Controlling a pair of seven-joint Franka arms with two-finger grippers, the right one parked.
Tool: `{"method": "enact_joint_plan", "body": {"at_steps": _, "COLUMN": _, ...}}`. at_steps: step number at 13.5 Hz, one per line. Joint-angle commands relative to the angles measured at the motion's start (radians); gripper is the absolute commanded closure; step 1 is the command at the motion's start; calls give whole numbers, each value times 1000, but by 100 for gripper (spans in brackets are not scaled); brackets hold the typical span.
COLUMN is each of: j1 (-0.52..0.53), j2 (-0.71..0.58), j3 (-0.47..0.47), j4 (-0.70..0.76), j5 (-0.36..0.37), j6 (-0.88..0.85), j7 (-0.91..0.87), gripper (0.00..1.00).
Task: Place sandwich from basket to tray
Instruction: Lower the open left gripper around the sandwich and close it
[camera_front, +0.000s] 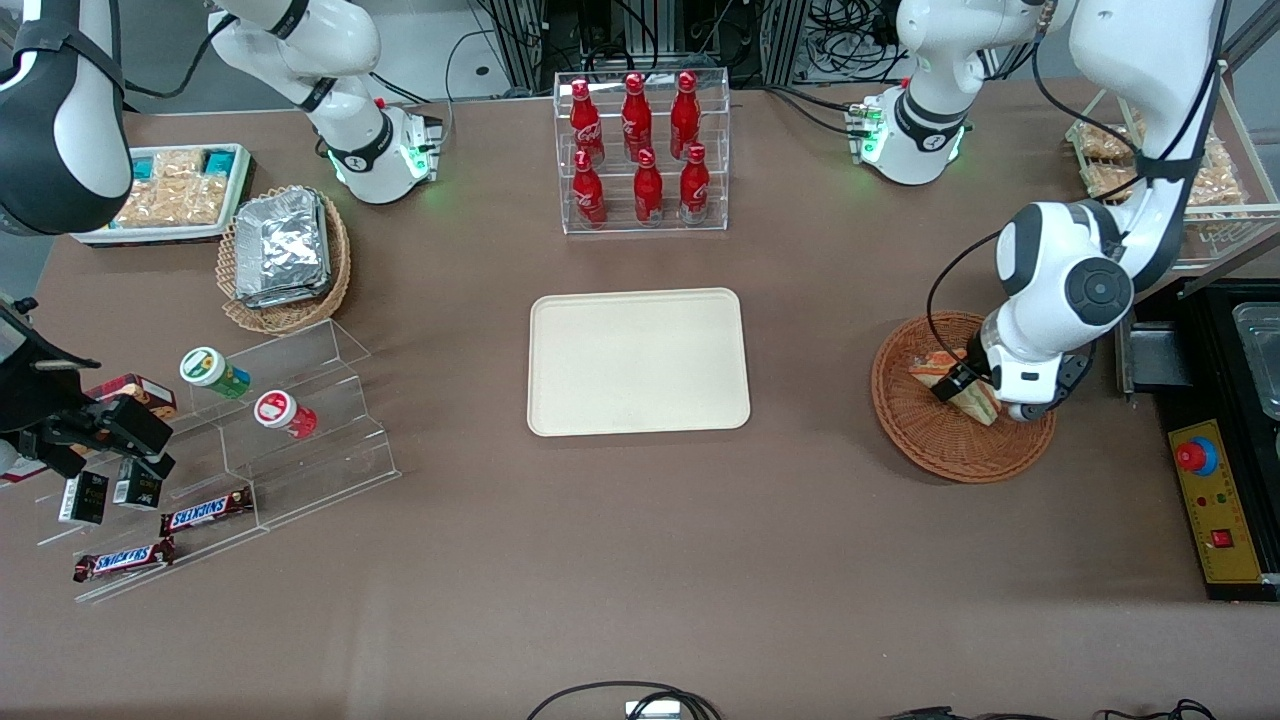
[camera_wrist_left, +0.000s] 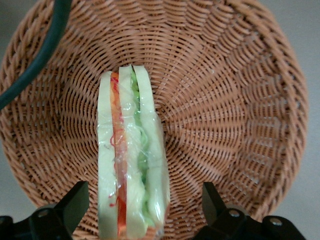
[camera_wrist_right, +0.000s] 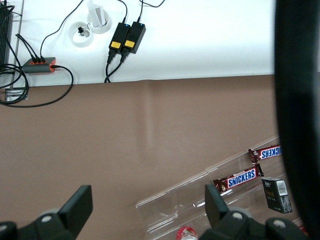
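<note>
Sandwich (camera_front: 968, 392) half under the gripper (camera_front: 985, 400)

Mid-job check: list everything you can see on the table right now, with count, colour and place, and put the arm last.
sandwich: 1, white bread with orange and green layers, in the basket
basket: 1, reddish-brown wicker, toward the working arm's end
tray: 1, cream, table centre, nothing on it
cola bottles: 6, red, in a clear rack farther from the front camera than the tray
foil packets: silver stack, in a tan basket toward the parked arm's end
Snickers bars: 2, brown, on the clear stepped stand
gripper: 1, black fingers open either side of the sandwich, above the basket
</note>
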Motion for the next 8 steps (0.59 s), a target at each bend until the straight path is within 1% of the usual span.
{"method": "enact_joint_plan", "body": {"at_steps": 1, "j1": 5, "j2": 10, "j3": 13, "j4": -27, "j5": 33, "j6": 51, "j7": -22, "gripper": 0}}
{"method": "enact_joint_plan", "body": {"at_steps": 4, "j1": 5, "j2": 26, "j3": 28, "j4": -27, "j5": 39, "j6": 52, "j7": -22, "gripper": 0}}
{"method": "enact_joint_plan", "body": {"at_steps": 5, "j1": 5, "j2": 27, "j3": 28, "j4": -27, "j5": 39, "j6": 52, "j7": -22, "gripper": 7}}
{"method": "enact_joint_plan", "body": {"at_steps": 6, "j1": 5, "j2": 29, "j3": 28, "j4": -26, "j5": 39, "j6": 52, "j7": -22, "gripper": 42}}
{"method": "enact_joint_plan", "body": {"at_steps": 7, "j1": 5, "j2": 33, "j3": 30, "j4": -26, "j5": 39, "j6": 52, "j7": -24, "gripper": 76}}
{"method": "enact_joint_plan", "body": {"at_steps": 8, "j1": 5, "j2": 38, "j3": 28, "j4": -24, "j5": 39, "j6": 52, "j7": -34, "gripper": 99}}
